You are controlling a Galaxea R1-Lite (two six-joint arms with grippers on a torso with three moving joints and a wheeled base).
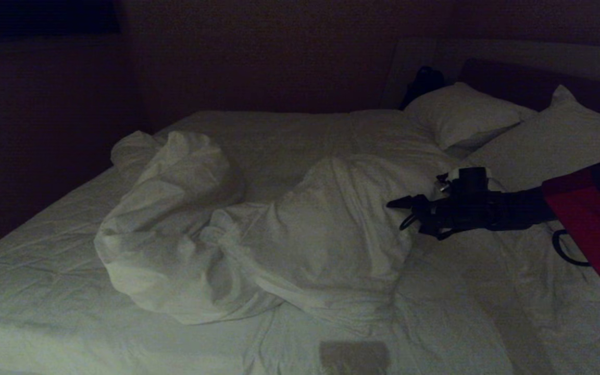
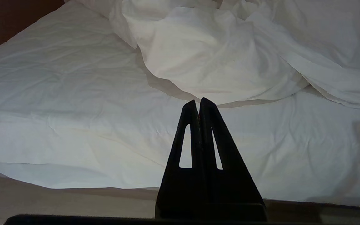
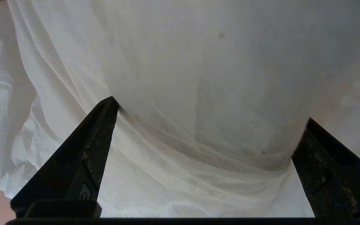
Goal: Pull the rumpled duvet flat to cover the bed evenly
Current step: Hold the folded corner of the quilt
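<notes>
The duvet (image 1: 258, 229) lay bunched mid-bed (image 1: 29, 291), nothing flattened yet; the right gripper (image 3: 205, 125), spread wide, pressed against its fold, ungrasped.

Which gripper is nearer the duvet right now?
Right. The right gripper is open at the duvet heap's pillow-side edge; the left gripper is shut, back at the bed's near edge.

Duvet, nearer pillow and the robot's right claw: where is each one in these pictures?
duvet (image 1: 305, 229): head view, on the puffy middle of the bunched heap.
nearer pillow (image 1: 545, 140): head view, on its broad front face.
right claw (image 3: 205, 125): right wrist view, midway between the spread fingertips, against the duvet.
</notes>
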